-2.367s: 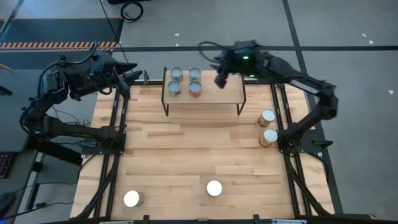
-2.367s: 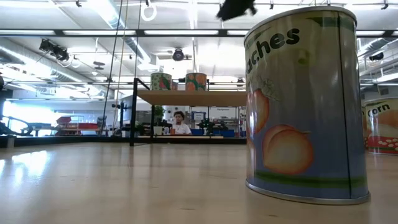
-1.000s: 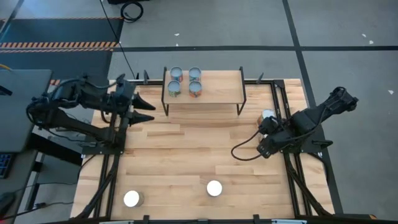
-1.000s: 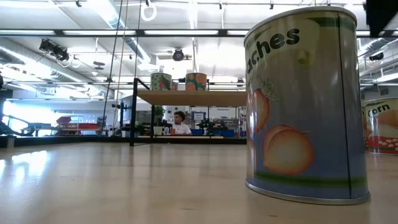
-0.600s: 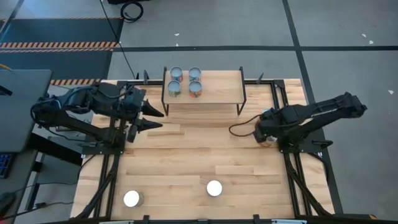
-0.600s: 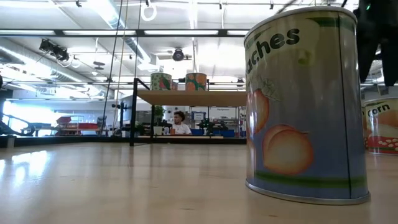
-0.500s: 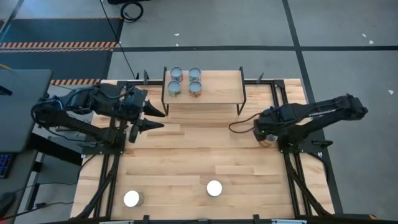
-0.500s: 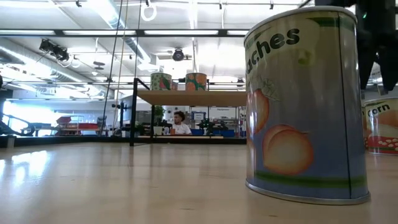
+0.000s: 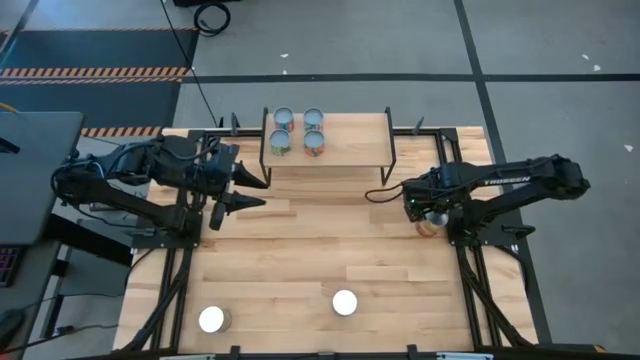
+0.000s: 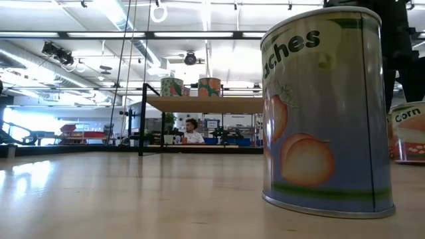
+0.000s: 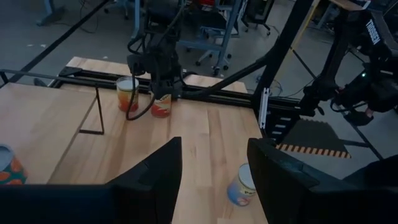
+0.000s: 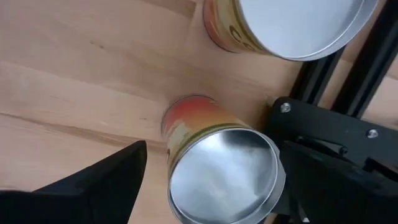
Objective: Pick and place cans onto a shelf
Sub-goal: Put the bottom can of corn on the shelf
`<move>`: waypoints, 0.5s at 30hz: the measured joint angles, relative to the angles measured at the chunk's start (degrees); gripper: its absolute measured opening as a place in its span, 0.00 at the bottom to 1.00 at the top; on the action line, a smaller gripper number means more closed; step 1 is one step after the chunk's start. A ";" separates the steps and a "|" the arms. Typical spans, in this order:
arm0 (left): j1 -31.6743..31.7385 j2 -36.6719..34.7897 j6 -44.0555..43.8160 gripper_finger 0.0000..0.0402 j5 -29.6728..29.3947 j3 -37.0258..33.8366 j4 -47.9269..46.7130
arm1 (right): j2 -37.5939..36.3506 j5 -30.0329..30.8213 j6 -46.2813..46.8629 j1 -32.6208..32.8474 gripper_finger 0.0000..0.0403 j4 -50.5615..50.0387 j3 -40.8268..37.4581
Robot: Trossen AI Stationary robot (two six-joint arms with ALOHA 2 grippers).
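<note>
The shelf (image 9: 325, 150) stands at the table's far middle with several cans (image 9: 298, 133) on its top. My right gripper (image 9: 425, 205) is open, low over two cans at the table's right edge. Its fingers stand on either side of the nearer, red-and-yellow corn can (image 12: 214, 168), which also shows in the high view (image 9: 431, 227). The farther can (image 12: 292, 22) stands just beyond. My left gripper (image 9: 258, 192) is open and empty beside the shelf's left legs. A peaches can (image 9: 345, 302) and another can (image 9: 211, 319) stand on their bases near the table's front edge. My right gripper comes at the corn can from above, fingers pointing down, one on each side of its top. One finger (image 12: 311, 186) lies right by the lid's rim (image 12: 273, 177); whether it touches, I cannot tell. The can stands on the table.
Black frame rails (image 9: 458, 200) run along the table's right edge just beside the two cans, and others along the left edge (image 9: 190, 200). Bare wood lies between the shelf and the two front cans. A person (image 10: 192, 133) shows far behind the table.
My right gripper has swung from the shelf toward the near edge and come down over the nearer of the two right-edge cans. My left gripper has gone toward the table's right, staying open. In the low view the corn can has shifted a little.
</note>
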 joint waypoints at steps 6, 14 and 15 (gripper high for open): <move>0.00 0.00 2.25 0.47 0.00 0.00 -0.02 | 0.51 0.70 1.07 0.57 0.93 -1.61 3.15; 0.00 0.00 3.88 0.47 0.00 0.00 -0.10 | 1.06 0.06 2.57 0.11 0.93 -4.32 0.94; 0.00 0.00 4.16 0.47 -0.01 0.00 -0.11 | 1.69 0.00 2.66 0.09 0.93 -4.90 0.99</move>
